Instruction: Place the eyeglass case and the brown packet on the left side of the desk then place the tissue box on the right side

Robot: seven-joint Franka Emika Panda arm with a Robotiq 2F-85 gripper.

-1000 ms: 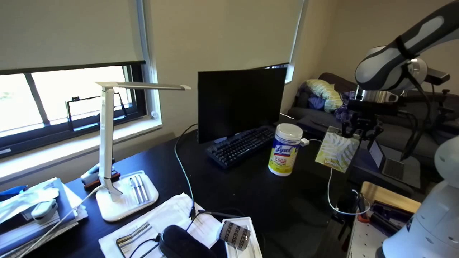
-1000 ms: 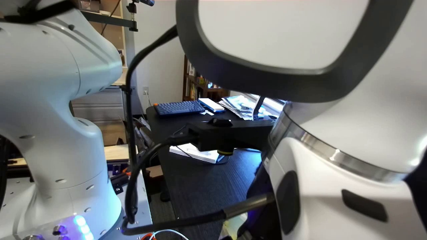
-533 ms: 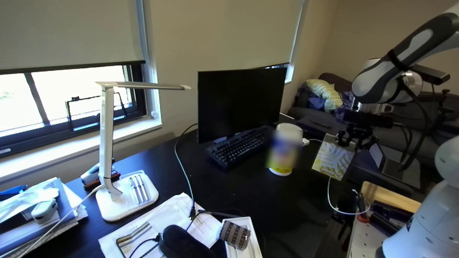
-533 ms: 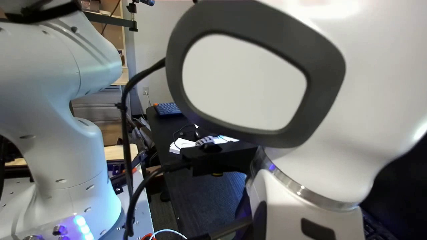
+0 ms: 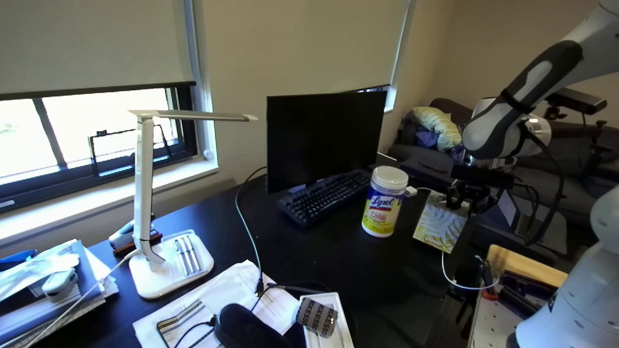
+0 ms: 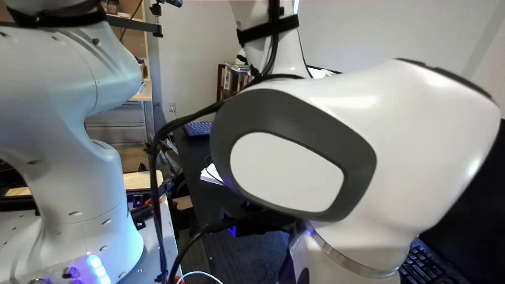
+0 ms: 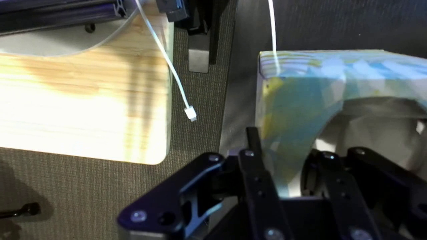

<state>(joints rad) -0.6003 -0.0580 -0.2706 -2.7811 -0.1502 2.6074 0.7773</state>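
eyeglass case [image 5: 247, 327] beside packet [image 5: 316, 317] | tub [image 5: 383, 208] between keyboard [image 5: 325, 197] and tissue box [image 5: 439, 228]

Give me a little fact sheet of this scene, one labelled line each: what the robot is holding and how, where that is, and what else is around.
Held item: tissue box
Hold: gripper pinching the box's wall beside its opening
Place: over the desk, near its edge; right of the Lysol tub in an exterior view
Box touching desk: cannot tell
Over the papers: eyeglass case, partly out of the picture
Overlapping a white flat rectangle: brown packet
Also around: monitor, keyboard, lamp
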